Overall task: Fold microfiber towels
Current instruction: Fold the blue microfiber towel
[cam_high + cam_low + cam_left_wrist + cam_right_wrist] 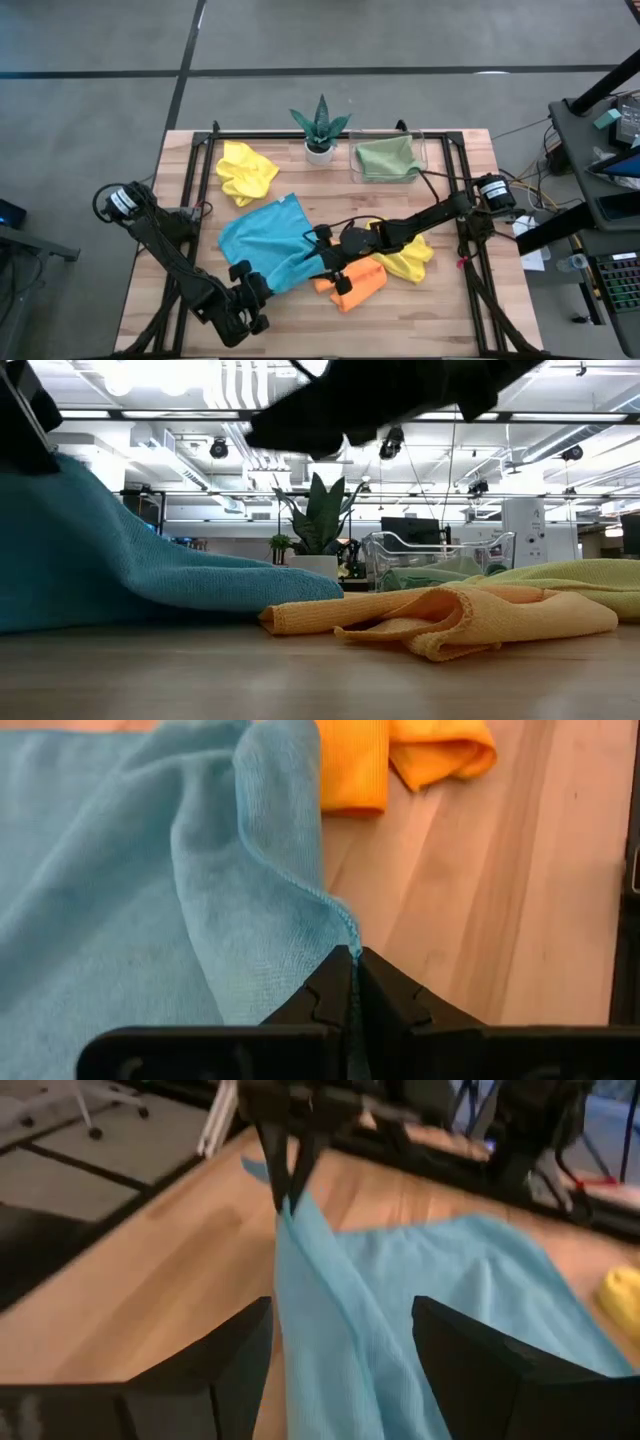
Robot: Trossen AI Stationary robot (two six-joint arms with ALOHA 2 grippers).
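Observation:
The sky blue towel [262, 238] lies mostly spread on the table left of centre, its near corner raised; it also shows in the low view [120, 565]. My left gripper [266, 284] is shut on that corner [352, 942]. My right gripper [320, 258] is open, and its fingers stand on either side of the towel's raised ridge [330, 1310]. The orange towel [357, 282] lies crumpled next to it on the right. One yellow towel [412, 260] lies under my right arm and another [246, 170] at the far left. The sage green towel [388, 157] lies in the clear tray [424, 150]. My left gripper pinches the blue towel's near corner, at its hemmed edge [350, 925], between its two shut fingertips. The fingers come slanting from the table's near left side. The corner is lifted off the table, and the cloth runs down from it in a ridge to the part lying flat.
A spiky potted plant [320, 130] stands at the far edge, between the far yellow towel and the tray. Bare wood lies along the near edge [400, 325] and the left side. Black frame rails [195, 170] run along the table's sides.

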